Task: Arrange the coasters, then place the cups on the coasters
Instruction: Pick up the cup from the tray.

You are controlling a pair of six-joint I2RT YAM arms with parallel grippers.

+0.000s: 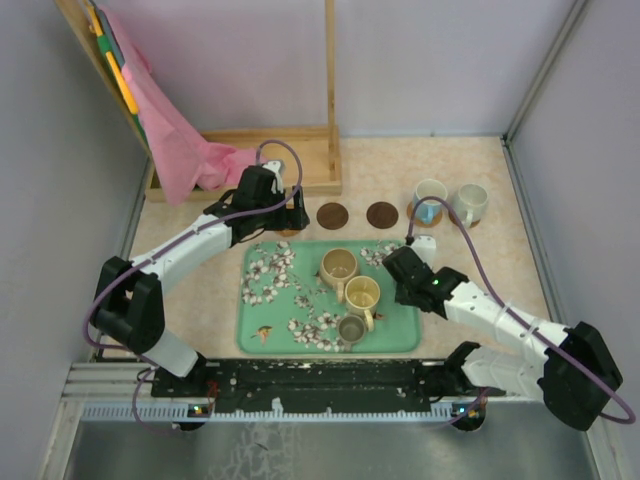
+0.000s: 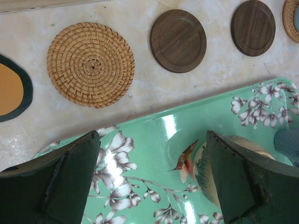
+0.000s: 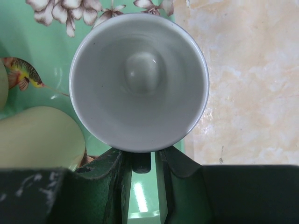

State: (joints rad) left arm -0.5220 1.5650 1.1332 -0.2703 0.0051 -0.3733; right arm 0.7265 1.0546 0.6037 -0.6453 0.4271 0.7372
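Top view first: the green floral tray sits mid-worktop with a tan cup, a yellow cup and a small dark cup on it. Behind the tray runs a row: the left dark coaster and the right dark coaster, both bare, then a pale blue cup and a white cup, each on its own coaster. The left claw hangs over the tray's far edge, and the right claw is at the tray's right end. A pink cloth drapes at the back left. Left wrist view: the left claw is spread wide with nothing in it, its fingers over the tray's far rim. Just past that rim a woven coaster lies flat beside the 2 dark ones, all apart from each other. Right wrist view: the right claw is narrow, pinched on the handle of a grey cup – upright, mouth to the camera, at the tray's right edge with bare worktop alongside. Can't tell if it's resting or lifted.
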